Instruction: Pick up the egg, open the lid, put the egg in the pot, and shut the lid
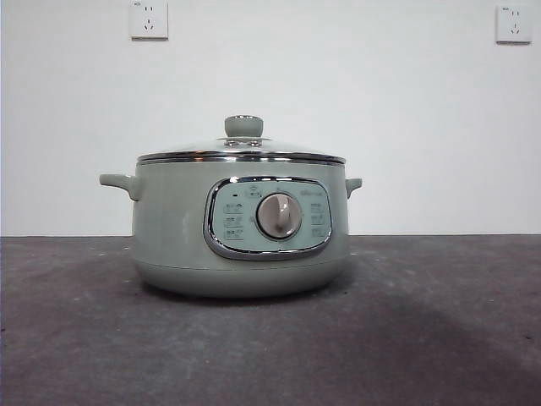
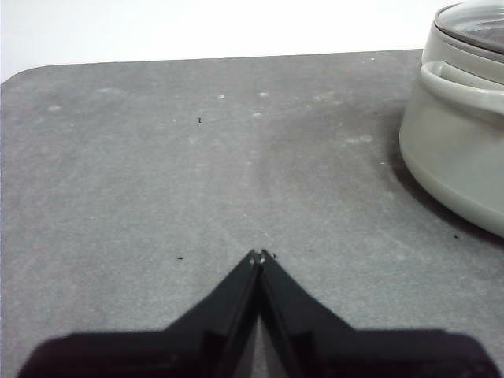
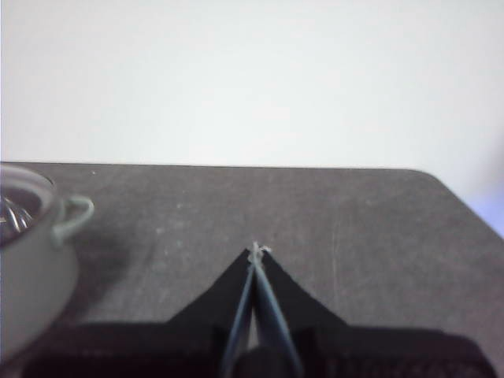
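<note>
Left gripper [image 2: 259, 255] low over the grey table [image 1: 76, 338], jaws pressed together tip to tip, holding nothing, bare tabletop beneath and ahead. Near it, off to one side in the left wrist view, the pot [image 2: 461, 150] with one side handle and the lid's chrome edge in sight. In the front view, a white wall socket [image 1: 149, 19] high at the left. Centre of the table: pot [image 1: 241, 228], pale sage-green, upright, a small handle at each side, chrome-framed control panel [image 1: 268, 217] facing the camera with the silver dial [image 1: 279, 216] at its middle. Lid [image 1: 243, 152] seated flat on the pot, chrome rim all round, green knob [image 1: 243, 126] on top. Egg nowhere visible in any view; whether inside the pot, impossible to tell through the glass. Second wall socket [image 1: 514, 23] high at the right. Right gripper [image 3: 257, 250] likewise over bare table, jaws closed on each other, empty, with the pot [image 3: 35, 252] and one of its handles close by at the edge of the right wrist view. Neither arm visible from the front.
</note>
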Robot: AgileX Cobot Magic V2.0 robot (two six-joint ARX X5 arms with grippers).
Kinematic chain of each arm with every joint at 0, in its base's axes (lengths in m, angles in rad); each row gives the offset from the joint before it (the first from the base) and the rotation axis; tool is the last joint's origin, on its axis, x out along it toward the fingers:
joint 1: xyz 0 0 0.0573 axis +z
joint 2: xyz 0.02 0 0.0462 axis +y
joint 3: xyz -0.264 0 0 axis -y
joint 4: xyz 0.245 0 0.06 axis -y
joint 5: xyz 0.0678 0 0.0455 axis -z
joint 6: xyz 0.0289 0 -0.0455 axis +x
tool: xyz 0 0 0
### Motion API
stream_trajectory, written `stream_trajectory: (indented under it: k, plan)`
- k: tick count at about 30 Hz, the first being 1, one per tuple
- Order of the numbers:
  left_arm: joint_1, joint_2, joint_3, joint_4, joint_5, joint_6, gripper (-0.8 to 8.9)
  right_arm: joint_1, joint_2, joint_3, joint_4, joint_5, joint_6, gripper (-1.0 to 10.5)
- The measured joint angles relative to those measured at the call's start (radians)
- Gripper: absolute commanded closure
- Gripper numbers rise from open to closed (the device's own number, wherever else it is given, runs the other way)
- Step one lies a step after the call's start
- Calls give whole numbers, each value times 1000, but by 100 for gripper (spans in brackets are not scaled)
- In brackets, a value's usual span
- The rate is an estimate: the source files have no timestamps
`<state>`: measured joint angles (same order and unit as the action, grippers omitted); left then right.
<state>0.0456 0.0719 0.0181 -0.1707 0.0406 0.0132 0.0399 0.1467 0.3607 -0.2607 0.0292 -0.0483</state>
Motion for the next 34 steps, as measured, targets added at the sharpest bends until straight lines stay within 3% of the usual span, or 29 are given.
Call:
stream_trajectory:
  k: [6, 13, 34]
  plan:
    - [0, 0, 0, 0, 0, 0, 817, 0, -98, -213, 94, 0, 8, 946]
    - [0, 0, 0, 0, 0, 0, 817, -1, -136, -324, 113, 0, 11, 946]
    - [0, 5, 0, 0, 0, 0, 817, -1, -137, -337, 72, 1, 12, 946]
